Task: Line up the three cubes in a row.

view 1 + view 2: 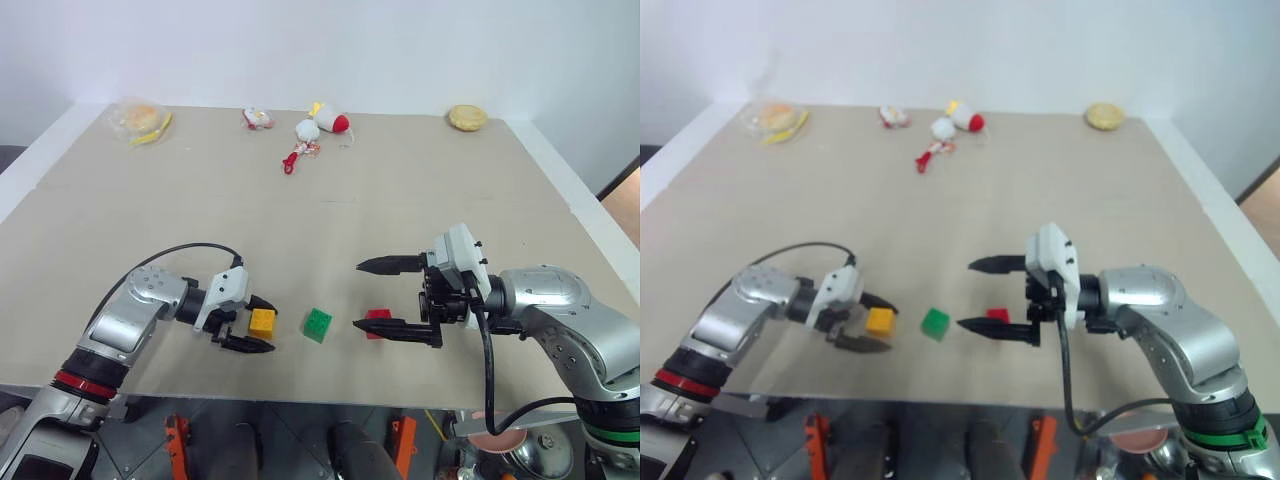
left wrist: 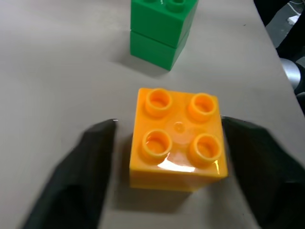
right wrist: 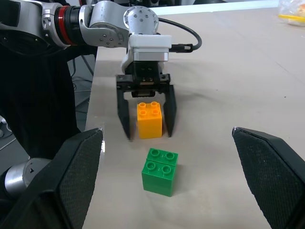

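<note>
The left arm reaches in low along the near edge of the tabletop [image 1: 420, 190], its left end effector [image 1: 249, 322] pointing toward the middle, fingers spread with a gap on each side of the yellow-orange cube [image 1: 262, 322], which sits on the surface between them. Just beside it stands the green cube [image 1: 318, 324], then the red cube [image 1: 377, 322], the three near the front edge. The right end effector [image 1: 385, 296] hovers wide apart over the red cube, gripping nothing.
</note>
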Tool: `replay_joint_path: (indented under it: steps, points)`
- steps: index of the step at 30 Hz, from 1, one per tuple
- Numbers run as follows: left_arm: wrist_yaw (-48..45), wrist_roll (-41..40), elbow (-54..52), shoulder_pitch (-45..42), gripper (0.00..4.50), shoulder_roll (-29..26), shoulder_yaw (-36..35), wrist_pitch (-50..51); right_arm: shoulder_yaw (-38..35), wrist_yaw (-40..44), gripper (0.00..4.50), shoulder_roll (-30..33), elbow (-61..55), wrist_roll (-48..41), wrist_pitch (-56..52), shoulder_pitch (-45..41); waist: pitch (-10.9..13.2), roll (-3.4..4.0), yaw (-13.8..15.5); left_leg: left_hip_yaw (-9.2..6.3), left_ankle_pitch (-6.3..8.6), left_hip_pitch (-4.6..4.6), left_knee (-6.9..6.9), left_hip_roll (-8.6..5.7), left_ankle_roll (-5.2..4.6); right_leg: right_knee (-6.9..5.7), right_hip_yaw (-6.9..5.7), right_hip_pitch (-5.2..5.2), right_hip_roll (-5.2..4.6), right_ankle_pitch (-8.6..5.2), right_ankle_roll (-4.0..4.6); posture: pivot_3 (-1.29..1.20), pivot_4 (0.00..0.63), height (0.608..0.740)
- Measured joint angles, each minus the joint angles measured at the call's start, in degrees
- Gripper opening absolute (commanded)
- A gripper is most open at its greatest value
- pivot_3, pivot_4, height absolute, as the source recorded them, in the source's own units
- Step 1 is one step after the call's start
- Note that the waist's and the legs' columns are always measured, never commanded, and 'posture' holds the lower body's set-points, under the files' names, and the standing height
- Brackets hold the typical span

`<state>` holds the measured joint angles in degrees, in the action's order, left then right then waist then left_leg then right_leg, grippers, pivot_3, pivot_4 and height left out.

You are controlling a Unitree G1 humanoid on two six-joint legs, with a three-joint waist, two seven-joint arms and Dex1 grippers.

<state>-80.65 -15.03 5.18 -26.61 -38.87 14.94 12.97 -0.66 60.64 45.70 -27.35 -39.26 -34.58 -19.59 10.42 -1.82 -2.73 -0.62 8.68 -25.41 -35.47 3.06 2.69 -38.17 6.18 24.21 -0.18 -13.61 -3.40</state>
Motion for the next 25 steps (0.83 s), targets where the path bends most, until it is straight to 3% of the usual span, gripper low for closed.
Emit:
replay_joint_path:
  steps: [3,9,11,12,15,18,19,23,25]
  points:
    - [-0.3,-1.4,-0.2,-0.1,4.46,0.1,-0.3,1.1,-0.1,0.1,4.5,0.2,0.0,-0.3,-0.1,0.1,0.0,0.0,0.0,0.0,0.0,0.0,0.0,0.0,0.0,0.0,0.0,0.0,0.0,0.0,0.0,0.0,0.15,0.736]
    - [4.5,-11.5,-5.7,-1.8,4.46,1.2,-8.6,12.7,-5.3,-3.1,4.5,-1.0,0.0,-5.6,-2.7,1.1,0.0,0.0,0.0,-0.03,0.0,-0.02,0.0,0.01,0.0,0.0,-0.02,-0.01,0.01,0.0,-0.01,0.0,0.15,0.736]
    - [15.3,-16.7,-6.4,-3.2,4.46,7.1,-16.8,17.4,-9.8,-9.7,4.5,-6.3,0.0,-7.6,-2.9,2.4,0.0,-0.03,0.0,-0.22,-0.01,-0.01,-0.07,0.01,-0.02,0.0,-0.11,-0.15,0.07,0.02,-0.07,0.0,0.15,0.736]
    - [17.5,-17.2,-6.4,-3.6,4.46,7.9,-18.1,17.7,-10.1,-11.0,4.5,-7.2,0.1,-7.7,-2.8,2.7,0.0,-0.03,0.0,-0.24,-0.01,-0.01,-0.1,0.01,-0.02,-0.01,-0.12,-0.15,0.09,0.02,-0.07,0.0,0.15,0.736]
    - [37.3,-15.8,-8.5,-3.5,4.46,15.3,-26.3,18.0,-11.9,-23.4,4.5,-16.3,1.3,-2.7,1.0,5.9,0.0,-0.04,0.0,-0.29,-0.01,0.14,-0.1,-0.02,-0.02,0.0,-0.1,-0.32,0.1,0.17,-0.33,0.0,0.15,0.736]
    - [50.3,-10.2,-11.0,0.7,4.46,19.3,-27.7,15.5,-11.8,-35.3,4.5,-22.3,4.6,6.8,5.4,8.3,-0.1,-0.02,0.0,-0.14,-0.02,0.29,-0.03,-0.07,-0.01,0.0,0.09,-0.34,0.07,0.19,-0.35,0.0,0.15,0.736]
    - [55.9,-7.2,-11.1,3.6,4.46,21.5,-28.3,13.9,-12.2,-41.8,4.5,-27.0,6.1,11.2,8.0,9.5,-0.1,-0.02,0.0,-0.15,-0.02,0.29,0.01,-0.07,0.0,0.0,0.11,-0.32,0.08,0.21,-0.36,0.0,0.15,0.736]
    - [67.9,-1.9,-10.0,7.8,4.46,26.7,-29.5,10.0,-12.6,-55.7,4.5,-37.8,8.0,20.2,15.2,12.7,-0.1,-0.02,0.1,-0.16,-0.05,0.2,0.02,-0.08,0.03,0.0,0.1,-0.26,0.08,0.2,-0.3,0.0,0.15,0.736]
    - [70.3,-0.2,-9.1,8.0,4.46,27.1,-29.3,9.1,-12.3,-58.1,4.5,-39.2,8.5,22.3,16.8,13.0,-0.1,-0.02,0.1,-0.12,-0.07,0.2,0.01,-0.14,0.02,0.01,0.14,-0.27,0.04,0.16,-0.21,0.0,0.15,0.736]
